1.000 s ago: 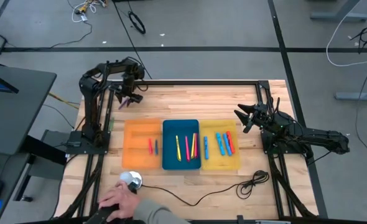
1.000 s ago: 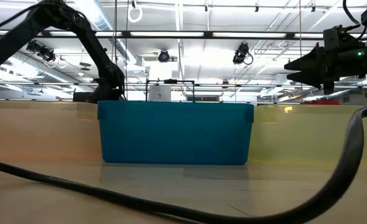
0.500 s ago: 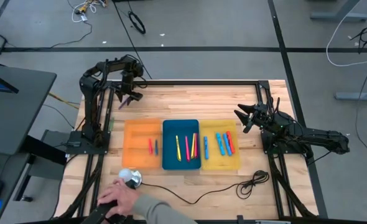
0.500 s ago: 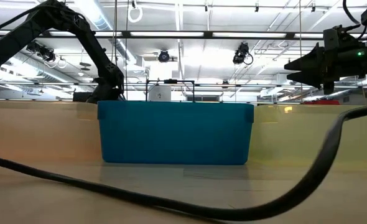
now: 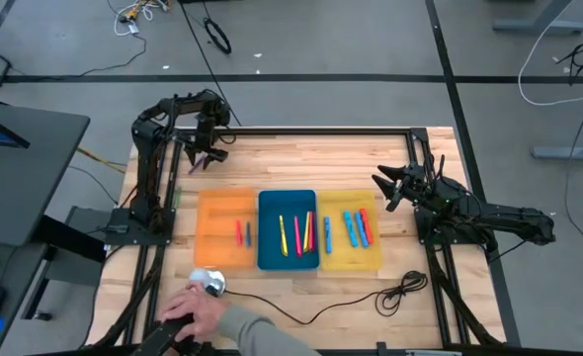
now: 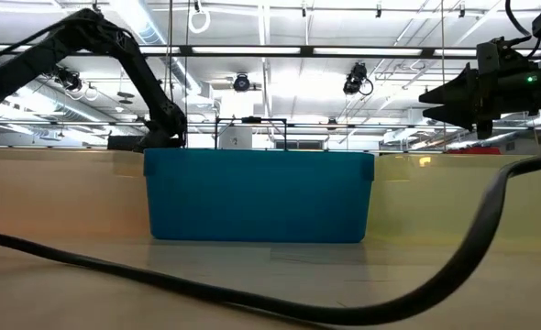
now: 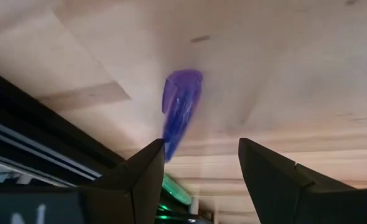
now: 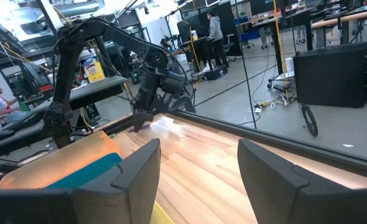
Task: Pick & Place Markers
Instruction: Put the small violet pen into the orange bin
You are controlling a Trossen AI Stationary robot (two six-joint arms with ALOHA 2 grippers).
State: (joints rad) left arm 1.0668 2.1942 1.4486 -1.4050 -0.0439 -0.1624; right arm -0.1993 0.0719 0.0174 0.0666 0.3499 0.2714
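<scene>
A purple marker (image 7: 180,109) lies flat on the bare wood at the table's far left (image 5: 199,163). My left gripper (image 7: 199,146) hangs open just above it, slanting down, with the marker's near end close to one finger (image 7: 147,168); I cannot tell whether they touch. Other markers lie in three trays side by side: orange (image 5: 212,213), blue (image 5: 270,252) and yellow (image 5: 371,257). My right gripper (image 5: 382,188) waits open and level above the table's right side, beside the yellow tray.
A black cable (image 5: 400,292) coils on the table's near right and crosses the foreground of the low view (image 6: 252,298). A person's hand (image 5: 198,311) rests by a round white object (image 5: 208,285) at the near edge. Bare wood (image 5: 311,158) lies beyond the trays.
My left gripper has tipped a little further down over the purple marker, which has stayed where it lay. The person's arm at the near edge has reached further in, and the black cable in front of the low view has shifted.
</scene>
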